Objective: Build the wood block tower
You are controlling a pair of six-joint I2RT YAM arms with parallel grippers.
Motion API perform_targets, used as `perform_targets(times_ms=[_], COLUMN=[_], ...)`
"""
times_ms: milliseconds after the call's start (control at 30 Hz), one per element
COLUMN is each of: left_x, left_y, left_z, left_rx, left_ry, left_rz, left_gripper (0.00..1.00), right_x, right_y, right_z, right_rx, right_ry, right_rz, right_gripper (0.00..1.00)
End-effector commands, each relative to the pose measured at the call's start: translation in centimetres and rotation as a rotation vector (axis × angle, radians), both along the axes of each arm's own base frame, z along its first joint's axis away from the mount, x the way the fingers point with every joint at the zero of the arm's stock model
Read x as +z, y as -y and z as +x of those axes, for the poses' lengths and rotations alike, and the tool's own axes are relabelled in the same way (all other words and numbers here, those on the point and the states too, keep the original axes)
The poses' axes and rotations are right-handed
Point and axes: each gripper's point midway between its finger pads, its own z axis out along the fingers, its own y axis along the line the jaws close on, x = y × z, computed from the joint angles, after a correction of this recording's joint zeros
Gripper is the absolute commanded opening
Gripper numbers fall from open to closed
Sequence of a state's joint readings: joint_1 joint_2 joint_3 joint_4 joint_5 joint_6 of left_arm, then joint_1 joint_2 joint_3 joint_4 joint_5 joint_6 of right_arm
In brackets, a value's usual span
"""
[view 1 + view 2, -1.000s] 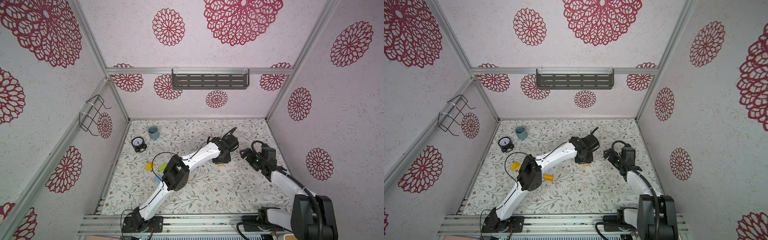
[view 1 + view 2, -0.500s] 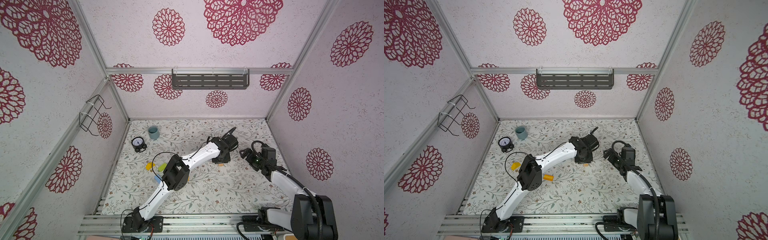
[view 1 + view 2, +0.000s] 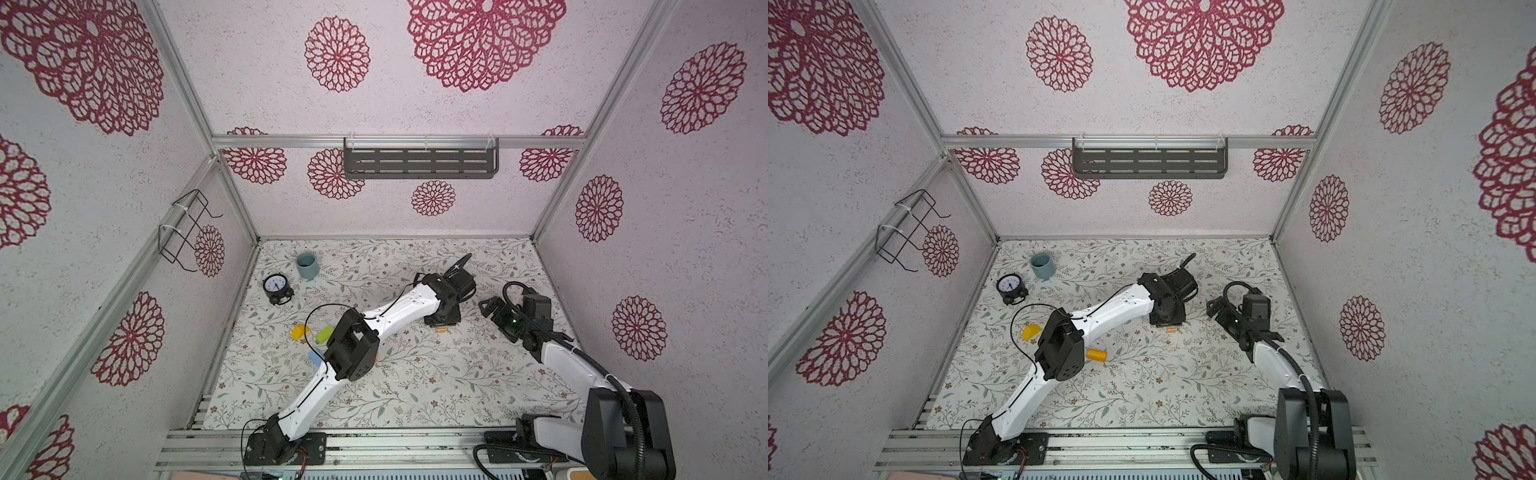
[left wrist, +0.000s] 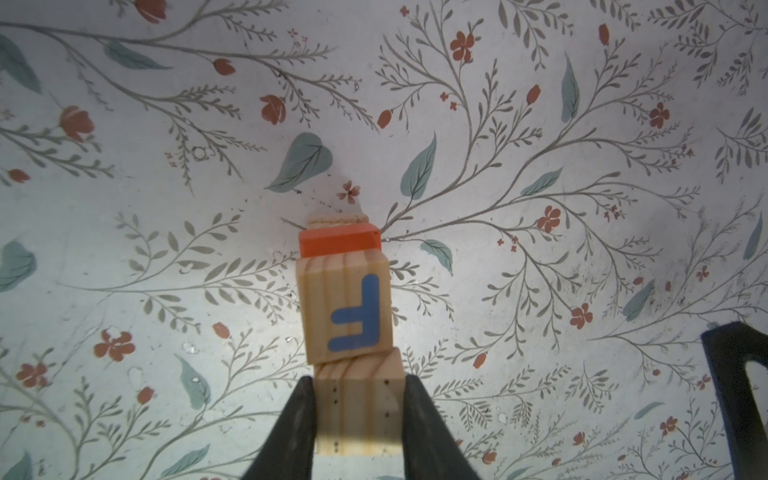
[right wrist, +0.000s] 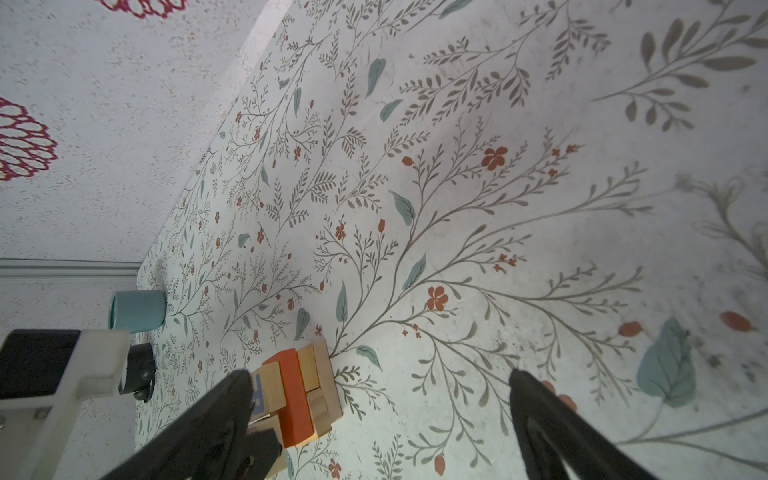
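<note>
Wood meets wood as the left gripper (image 4: 358, 382) pinches a plain cube (image 4: 359, 415) over the tower (image 3: 441, 329), which stands on the floral table (image 3: 415, 395) right of centre, toward the rear. Under the cube sit a letter cube (image 4: 345, 307) marked with a blue F, an orange block (image 4: 340, 243) and a pale base piece (image 4: 338, 220). The plain cube looks twisted and slightly off-centre on the letter cube; whether the two touch cannot be told.

The right gripper (image 5: 378, 376) hangs empty beside the column, jaws spread wide, one finger close to the stack.

A skewed release could leave the cube overhanging and tip it off. Jaws dragging on its sides as they part could pull the slim column over. A small drift of that near right finger would likely do the same. The left arm's elbow hangs over the loose yellow block (image 3: 300, 331), green block (image 3: 325, 333) and light blue block (image 3: 316, 358), and a low swing might scatter them.

Near the rear left corner, the grey-blue cup (image 3: 306, 265) stands upright beside a black alarm clock (image 3: 276, 286) and appears to hold nothing. No blocks show in the wire basket (image 3: 187, 232) on the left wall or on the dark shelf (image 3: 419, 162).
</note>
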State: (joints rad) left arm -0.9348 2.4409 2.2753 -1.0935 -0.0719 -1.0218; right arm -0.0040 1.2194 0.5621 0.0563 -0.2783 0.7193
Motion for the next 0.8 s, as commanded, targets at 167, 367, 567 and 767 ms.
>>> perform_targets(times_ms=[167,367,567,767], left_x=[0.24,0.39,0.25,0.19], left_y=[-0.28,-0.49,-0.2,-0.02], left_z=[1.4,1.65,1.65,1.69], left_rx=[0.026,0.031,0.028,0.024], left_ry=[0.018,0.02,0.017,0.013], left_rz=[-0.011,-0.011,-0.02,-0.028], left_gripper=[0.33,0.34,0.34,0.36], right_x=[0.35,0.37,0.31,0.25], right_y=[-0.06,-0.03,-0.04,-0.04], right_z=[0.27,0.29,0.28,0.3], right_rx=[-0.002,-0.004,-0.003,-0.003], right_ry=[0.022,0.023,0.021,0.019], right_rz=[0.019,0.017,0.017,0.018], right_gripper=[0.99,0.99,0.99,0.99])
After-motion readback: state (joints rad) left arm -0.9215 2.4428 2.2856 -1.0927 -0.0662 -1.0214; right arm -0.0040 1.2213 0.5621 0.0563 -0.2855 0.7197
